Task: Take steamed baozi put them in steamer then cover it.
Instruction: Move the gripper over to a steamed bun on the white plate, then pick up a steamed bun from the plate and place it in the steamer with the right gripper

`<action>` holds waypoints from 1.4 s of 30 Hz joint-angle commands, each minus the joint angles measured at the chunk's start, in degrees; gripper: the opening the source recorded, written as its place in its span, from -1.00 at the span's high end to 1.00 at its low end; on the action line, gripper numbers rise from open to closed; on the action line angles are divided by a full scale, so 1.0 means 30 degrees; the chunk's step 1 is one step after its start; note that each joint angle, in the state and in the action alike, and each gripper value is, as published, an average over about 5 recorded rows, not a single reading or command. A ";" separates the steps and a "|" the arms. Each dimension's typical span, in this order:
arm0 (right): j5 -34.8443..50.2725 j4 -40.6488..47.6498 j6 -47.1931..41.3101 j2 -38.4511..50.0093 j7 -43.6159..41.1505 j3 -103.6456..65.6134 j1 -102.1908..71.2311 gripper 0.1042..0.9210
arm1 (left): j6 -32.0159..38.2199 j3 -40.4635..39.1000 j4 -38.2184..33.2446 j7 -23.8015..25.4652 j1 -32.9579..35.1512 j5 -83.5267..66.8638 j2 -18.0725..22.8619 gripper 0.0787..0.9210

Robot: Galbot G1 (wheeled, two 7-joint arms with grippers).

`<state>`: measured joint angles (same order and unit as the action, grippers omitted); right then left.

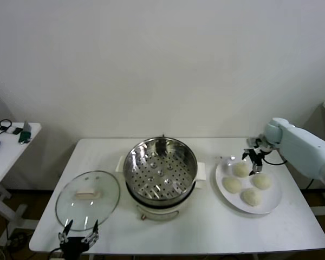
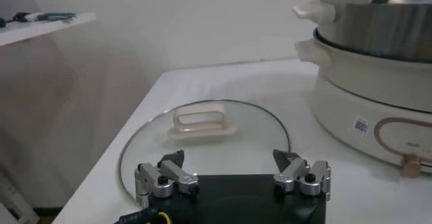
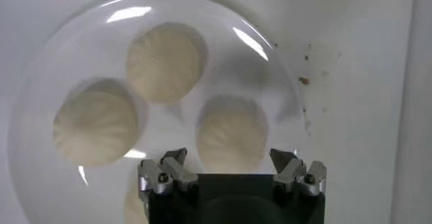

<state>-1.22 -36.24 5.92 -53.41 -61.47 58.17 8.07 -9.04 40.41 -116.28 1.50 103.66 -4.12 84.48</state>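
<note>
While 4 steamed baozi [image 1: 241, 169] lie on the plate [image 1: 273, 203], the right gripper [image 1: 254, 160] is held spread directly above 1. The steamer [image 1: 160, 167] stands uncovered; the cover [image 1: 88, 199] lies before the spread left gripper [image 1: 77, 234].

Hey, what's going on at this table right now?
The right gripper hovers open over the white plate, above one of the four baozi, none picked up yet. The steamer sits open mid-table, its perforated tray empty. The glass cover lies flat on the table to its left, with the left gripper open at its near edge, not holding it.
</note>
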 commanded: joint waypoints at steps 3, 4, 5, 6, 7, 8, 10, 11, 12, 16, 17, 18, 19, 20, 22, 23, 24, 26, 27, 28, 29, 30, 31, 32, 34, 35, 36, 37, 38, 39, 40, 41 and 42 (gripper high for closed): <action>-0.1258 0.1266 -0.0003 -0.0955 0.0358 -0.0818 -0.0876 -0.60 | -0.0022 0.0051 -0.0018 -0.0030 -0.0002 0.0032 -0.0018 -0.77; -0.1327 0.1235 -0.0017 -0.0931 0.0384 -0.0851 -0.0884 -0.53 | -0.0022 0.0058 -0.0031 -0.0033 -0.0005 0.0031 -0.0027 -0.77; -0.1361 0.1209 -0.0019 -0.0911 0.0436 -0.0884 -0.0875 -0.48 | -0.0020 0.0062 -0.0042 -0.0039 -0.0009 0.0032 -0.0035 -0.77; -0.1309 0.1178 -0.0030 -0.0898 0.0488 -0.0918 -0.0847 -0.43 | -0.0014 0.0064 -0.0049 -0.0046 -0.0013 0.0032 -0.0039 -0.77; -0.1189 0.1139 -0.0043 -0.0888 0.0533 -0.0935 -0.0779 -0.37 | -0.0007 0.0064 -0.0055 -0.0052 -0.0016 0.0030 -0.0042 -0.77; -0.1050 0.1078 -0.0054 -0.0874 0.0566 -0.0940 -0.0692 -0.33 | 0.0005 0.0062 -0.0060 -0.0059 -0.0016 0.0028 -0.0045 -0.77; -0.0655 0.0894 -0.0042 -0.0822 0.0533 -0.0796 -0.0332 -0.28 | 0.0038 0.0055 -0.0054 -0.0083 -0.0013 0.0019 -0.0042 -0.77; -0.0464 0.0785 -0.0018 -0.0790 0.0490 -0.0643 -0.0098 -0.27 | 0.0060 0.0051 -0.0043 -0.0097 -0.0011 0.0012 -0.0039 -0.77; -0.0275 0.0658 0.0025 -0.0750 0.0427 -0.0425 0.0193 -0.27 | 0.0095 0.0044 -0.0029 -0.0113 -0.0005 0.0008 -0.0035 -0.77; 0.0718 -0.0103 0.0214 -0.0508 0.0073 0.0764 0.1669 -0.26 | 0.0263 0.0016 0.0002 -0.0180 0.0032 0.0009 0.0008 -0.77; 0.1032 -0.0523 0.0272 -0.0391 -0.0049 0.1135 0.2229 -0.26 | 0.0298 0.0015 0.0007 -0.0197 0.0032 0.0013 0.0026 -0.77; 0.1437 -0.1057 0.0335 -0.0240 -0.0172 0.1595 0.2920 -0.26 | 0.0333 0.0011 0.0014 -0.0217 0.0029 0.0017 0.0043 -0.77; 0.1854 -0.1742 0.0414 -0.0082 -0.0311 0.2067 0.3772 -0.26 | 0.0358 0.0004 0.0021 -0.0236 0.0020 0.0022 0.0059 -0.77; 0.2354 -0.2500 0.0528 0.0100 -0.0445 0.2793 0.4774 -0.26 | 0.0376 -0.0011 0.0026 -0.0250 0.0005 0.0033 0.0072 -0.77; 0.3457 -0.4249 0.0767 0.0381 -0.0635 0.4421 0.7141 -0.26 | 0.0408 -0.0060 0.0024 -0.0277 -0.0028 0.0067 0.0094 -0.77; 0.3952 -0.5316 0.0954 0.0453 -0.0701 0.5286 0.8601 -0.26 | 0.0415 -0.0093 0.0021 -0.0287 -0.0051 0.0094 0.0101 -0.77; 0.4357 -0.6386 0.1168 0.0498 -0.0738 0.6203 1.0003 -0.26 | 0.0423 -0.0126 0.0018 -0.0291 -0.0076 0.0126 0.0111 -0.77; 0.5107 -0.8808 0.1620 0.0389 -0.0752 0.7574 1.2719 -0.26 | 0.0437 -0.0183 0.0031 -0.0289 -0.0134 0.0197 0.0122 -0.77; 0.5594 -1.0019 0.1808 0.0278 -0.0727 0.8091 1.3836 -0.26 | 0.0446 -0.0204 0.0048 -0.0279 -0.0173 0.0240 0.0126 -0.77; 0.6057 -1.1055 0.1958 0.0124 -0.0698 0.8456 1.4706 -0.26 | 0.0457 -0.0217 0.0070 -0.0268 -0.0209 0.0274 0.0129 -0.77; 0.6555 -1.2147 0.2108 -0.0079 -0.0649 0.8703 1.5555 -0.26 | 0.0467 -0.0224 0.0099 -0.0261 -0.0253 0.0310 0.0127 -0.77; 0.7019 -1.3160 0.2204 -0.0308 -0.0571 0.8857 1.6222 -0.26 | 0.0483 -0.0224 0.0126 -0.0255 -0.0296 0.0341 0.0123 -0.77; 0.7265 -1.4038 0.2355 -0.0570 -0.0463 0.8881 1.6741 -0.26 | 0.0491 -0.0221 0.0146 -0.0255 -0.0329 0.0360 0.0120 -0.77; 0.7323 -1.5072 0.2621 -0.0904 -0.0275 0.8887 1.7174 -0.26 | 0.0499 -0.0215 0.0163 -0.0260 -0.0358 0.0371 0.0110 -0.77; 0.7259 -1.6873 0.3275 -0.1649 0.0192 0.8927 1.7477 -0.26 | 0.0538 -0.0197 0.0179 -0.0273 -0.0396 0.0401 0.0094 -0.77; 0.6978 -1.7581 0.3701 -0.2030 0.0427 0.8952 1.7424 -0.26 | 0.0563 -0.0185 0.0190 -0.0280 -0.0409 0.0417 0.0087 -0.77; 0.6602 -1.8150 0.4150 -0.2409 0.0650 0.9002 1.7146 -0.26 | 0.0594 -0.0167 0.0212 -0.0289 -0.0424 0.0436 0.0079 -0.77; 0.6160 -1.8435 0.4557 -0.2780 0.0827 0.9111 1.6772 -0.26 | 0.0625 -0.0144 0.0240 -0.0294 -0.0443 0.0459 0.0077 -0.77; 0.5626 -1.8570 0.4940 -0.3134 0.0977 0.9243 1.6318 -0.26 | 0.0653 -0.0118 0.0271 -0.0301 -0.0461 0.0488 0.0074 -0.77; 0.5044 -1.8558 0.5299 -0.3483 0.1096 0.9383 1.5820 -0.26 | 0.0671 -0.0088 0.0298 -0.0308 -0.0477 0.0510 0.0070 -0.77; 0.4497 -1.8417 0.5589 -0.3833 0.1213 0.9511 1.5262 -0.26 | 0.0685 -0.0054 0.0312 -0.0314 -0.0489 0.0520 0.0063 -0.77; 0.3970 -1.8182 0.5831 -0.4123 0.1322 0.9609 1.4732 -0.26 | 0.0697 -0.0015 0.0307 -0.0317 -0.0498 0.0530 0.0056 -0.77; 0.3346 -1.7778 0.6016 -0.4378 0.1422 0.9631 1.4080 -0.26 | 0.0712 0.0029 0.0285 -0.0320 -0.0500 0.0537 0.0048 -0.77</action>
<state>11.07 -79.20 19.02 -61.93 -58.85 82.77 47.44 -6.97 40.52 -115.50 0.52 102.21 -2.63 84.69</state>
